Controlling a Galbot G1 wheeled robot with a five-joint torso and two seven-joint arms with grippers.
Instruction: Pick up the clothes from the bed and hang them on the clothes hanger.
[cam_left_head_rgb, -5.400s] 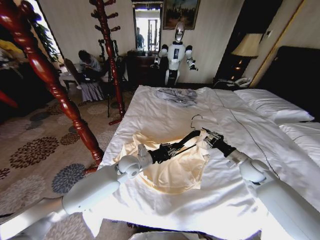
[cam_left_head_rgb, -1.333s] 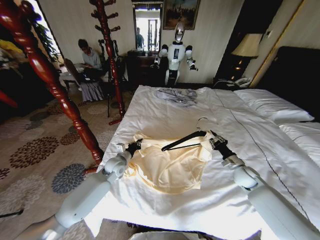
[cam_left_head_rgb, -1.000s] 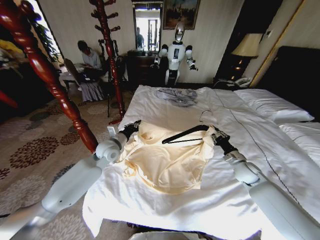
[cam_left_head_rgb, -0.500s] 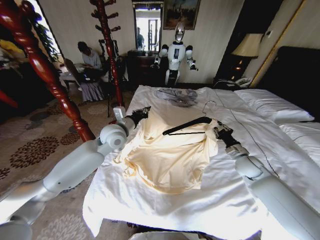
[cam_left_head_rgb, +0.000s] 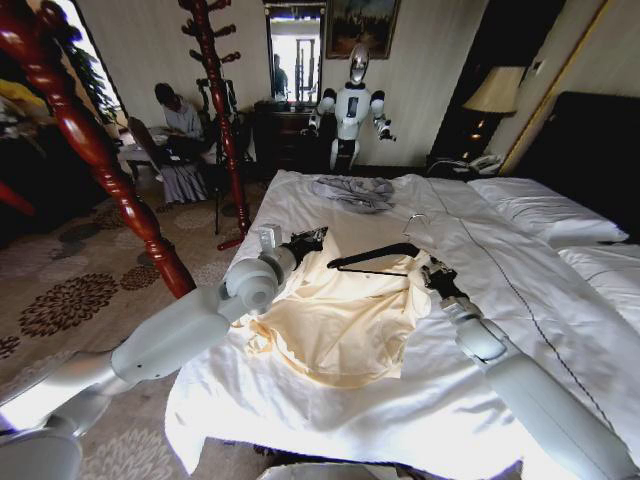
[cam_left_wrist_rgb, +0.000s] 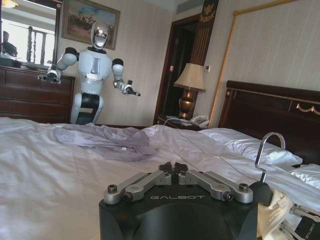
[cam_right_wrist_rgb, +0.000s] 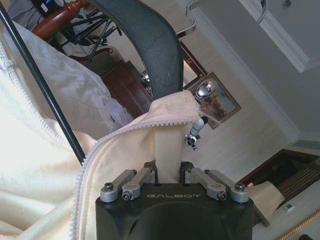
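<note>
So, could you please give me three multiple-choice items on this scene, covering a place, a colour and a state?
1. Where does the grey garment lie?
A. On the bed, beyond the shirt
B. On the floor
C. On the coat stand

2. What colour is the hanger?
A. White
B. Red
C. Black

3. What is the right gripper doing?
A. Open over a pillow
B. Shut on the shirt
C. Shut on the hanger's hook

Answers: 1 A, it lies on the sheet past the shirt. 2 C, its arms are black. 3 B, the right wrist view shows cream fabric pinched between its fingers. The left gripper is shut, at the shirt's edge.
</note>
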